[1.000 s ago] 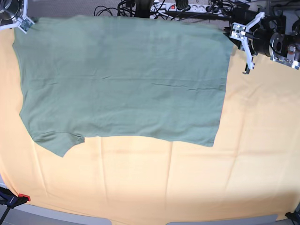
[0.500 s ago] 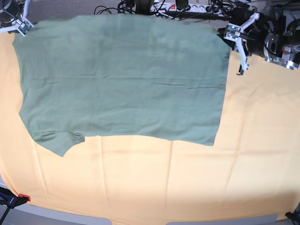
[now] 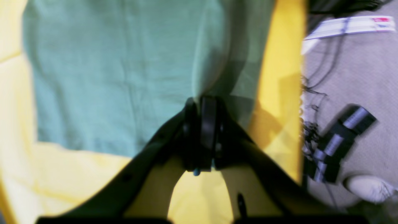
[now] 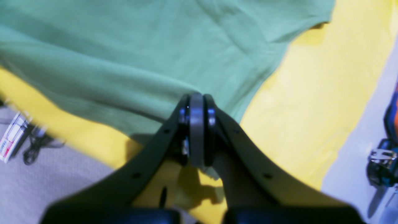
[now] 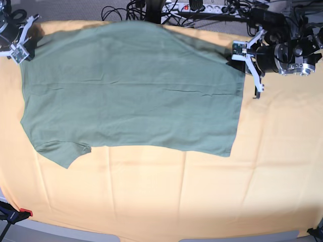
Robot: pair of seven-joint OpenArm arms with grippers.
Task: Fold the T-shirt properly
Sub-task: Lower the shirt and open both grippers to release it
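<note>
I have both grippers clenched on the shirt [image 5: 131,91]: left gripper [image 5: 238,52] at 2 o'clock, right gripper [image 5: 22,48] at 10.

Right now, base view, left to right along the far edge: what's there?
right gripper, jaws shut on the shirt corner → T-shirt on the orange-yellow cloth → left gripper, jaws shut on the other corner.

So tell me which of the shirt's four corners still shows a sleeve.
The near corner on the base view's left of the T-shirt: a short sleeve juts out there. The other near corner is square, and the far two are pinched in the fingers.
</note>
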